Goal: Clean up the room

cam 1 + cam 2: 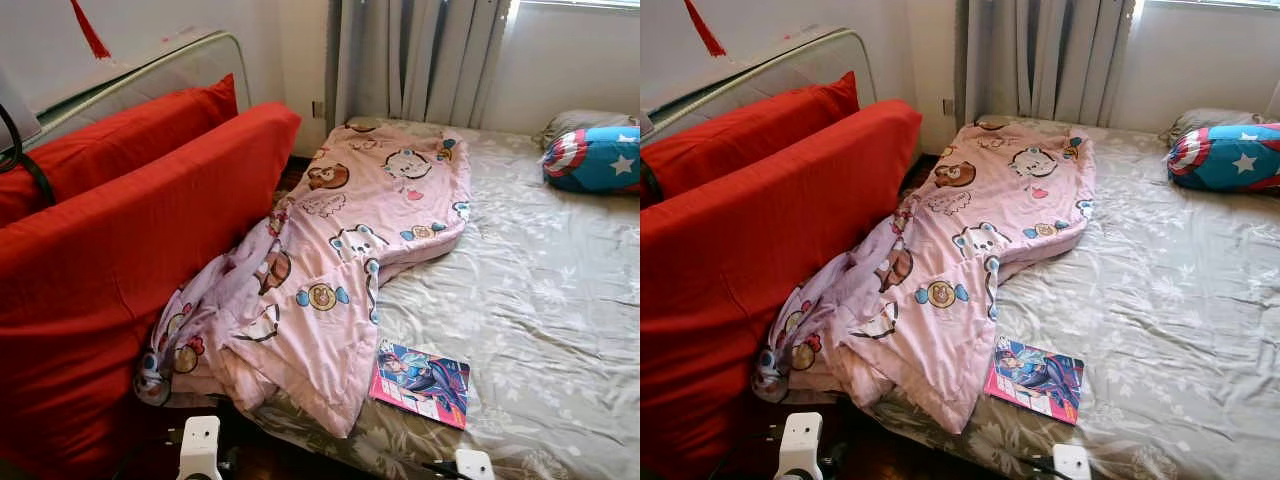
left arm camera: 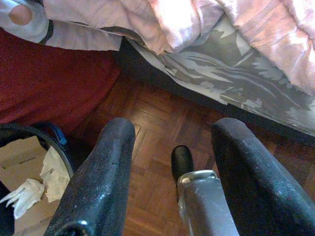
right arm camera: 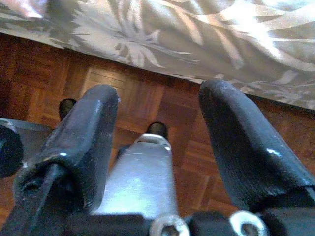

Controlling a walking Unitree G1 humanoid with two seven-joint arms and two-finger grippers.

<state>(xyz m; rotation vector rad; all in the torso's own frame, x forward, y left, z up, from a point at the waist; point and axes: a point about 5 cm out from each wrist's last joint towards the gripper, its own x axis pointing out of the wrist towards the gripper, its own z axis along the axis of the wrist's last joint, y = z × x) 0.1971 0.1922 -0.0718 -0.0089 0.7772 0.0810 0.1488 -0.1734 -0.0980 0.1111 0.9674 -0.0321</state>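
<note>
Both grippers' jaws open, empty, low beside bed (image 1: 560, 300). Risk: comic book (image 1: 422, 382) near bed edge sliding off if pink blanket (image 1: 350, 250) tugged.

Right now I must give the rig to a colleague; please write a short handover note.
Left pincer: open, empty, low over the wooden floor by the bed's edge, near a bin holding paper.
Right pincer: open, empty, also over the floor beside the bed.
Things: pink cartoon blanket lies crumpled along the bed's left side, one end hanging toward the red sofa. A comic book lies on the grey sheet near the foot. A star-patterned pillow is at the far right.
Done: nothing visible.
Left: tidy the blanket, put away the book.
</note>
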